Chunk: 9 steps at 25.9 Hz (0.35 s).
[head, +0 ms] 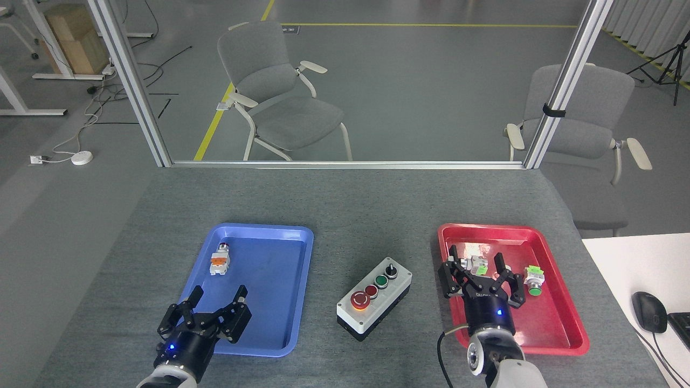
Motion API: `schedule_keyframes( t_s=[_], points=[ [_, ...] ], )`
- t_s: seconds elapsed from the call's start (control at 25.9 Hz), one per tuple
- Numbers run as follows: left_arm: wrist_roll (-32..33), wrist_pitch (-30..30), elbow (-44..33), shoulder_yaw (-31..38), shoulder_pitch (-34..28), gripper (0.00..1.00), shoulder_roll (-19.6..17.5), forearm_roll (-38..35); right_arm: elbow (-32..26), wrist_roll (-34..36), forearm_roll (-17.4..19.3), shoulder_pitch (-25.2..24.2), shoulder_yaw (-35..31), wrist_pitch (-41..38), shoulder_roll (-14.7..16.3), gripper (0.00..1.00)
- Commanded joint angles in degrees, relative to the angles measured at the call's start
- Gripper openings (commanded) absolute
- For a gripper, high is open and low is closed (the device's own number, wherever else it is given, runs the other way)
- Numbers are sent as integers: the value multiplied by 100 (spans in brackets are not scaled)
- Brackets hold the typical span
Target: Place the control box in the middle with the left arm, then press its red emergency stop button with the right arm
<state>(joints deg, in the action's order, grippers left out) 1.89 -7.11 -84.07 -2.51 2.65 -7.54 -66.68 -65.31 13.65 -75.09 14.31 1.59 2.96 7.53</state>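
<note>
The control box (372,306), a boxy block with a pale grey lid over a black base, sits on the grey felt-like table cover (350,205) between a glossy blue plastic tray (294,237) and a glossy red plastic tray (571,328). Its lid carries a slanted row of round controls: the red emergency stop button (359,300), a domed mushroom head on a yellow ring, lies nearest the robot. The left gripper (207,308), black and two-fingered, hovers over the blue tray's near left corner, fingers spread and empty. The right gripper (480,277), alike but with a black cable, hangs over the red tray's left side, fingers splayed, well apart from the box
</note>
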Motion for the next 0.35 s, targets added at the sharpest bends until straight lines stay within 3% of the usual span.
schedule_keyframes(
  t_s=[0.0,0.31],
  points=[
    [5,-10,13,-4,-2,99,7,32,-799,-29,-23,-754,-97,55,38,99],
    [5,-10,31,5,-2,99,7,32,-1028,-47,-23,-842,-378,3,29,99]
  ],
)
